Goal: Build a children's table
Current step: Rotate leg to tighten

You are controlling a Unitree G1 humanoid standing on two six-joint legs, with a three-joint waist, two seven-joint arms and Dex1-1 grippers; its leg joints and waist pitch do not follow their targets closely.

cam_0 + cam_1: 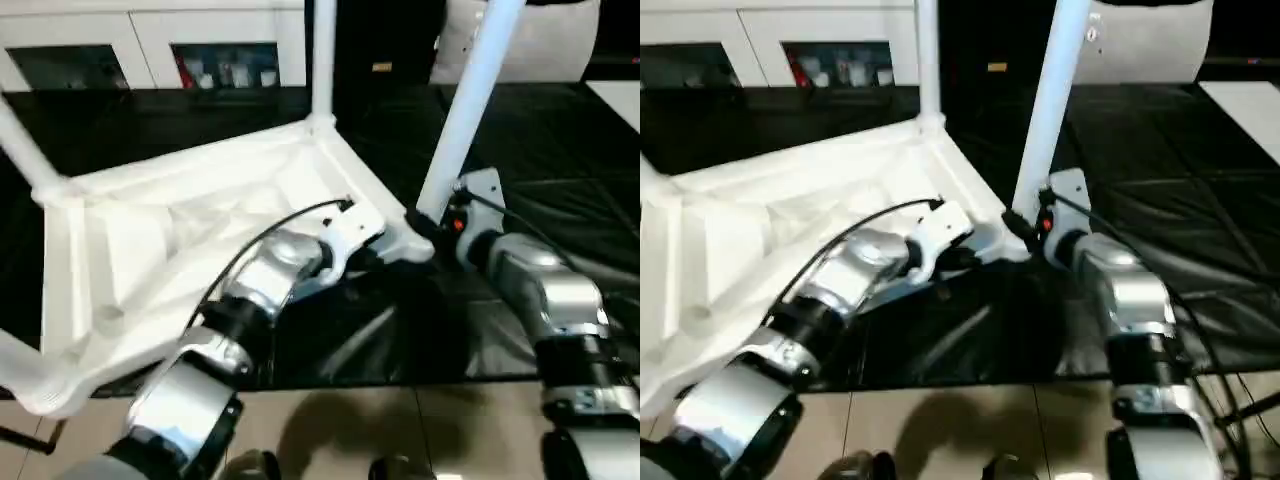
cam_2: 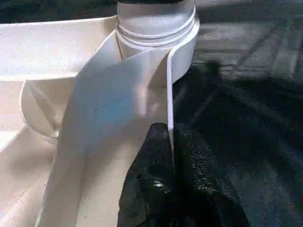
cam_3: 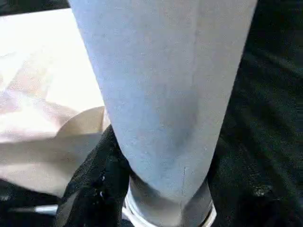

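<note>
Children's table (image 1: 180, 230): left fingers (image 2: 158, 156) pinch its rim; right fingers (image 3: 102, 170) clasp a leg (image 1: 465, 110).

Leg tops: the two upright white tapered plastic tube legs (image 1: 470, 110) (image 1: 323, 60) of the upturned white plastic children's table (image 1: 150, 250) run out past the upper edge of the head views; their ends cannot be seen.
Left-side legs: the white leg at the far left corner (image 1: 22, 150) and the one at the near left corner (image 1: 20, 372) are cut off by the picture's left edge.
Right gripper: its black fingertips (image 3: 102, 184) sit either side of the nearer leg's base; the leg itself hides their inner faces.
Left gripper: the black fingers (image 2: 158, 189) show in the head views beyond the white gripper body.
Cabinet contents: small items behind the white cabinet's glass (image 1: 225, 68) are too small to tell.
</note>
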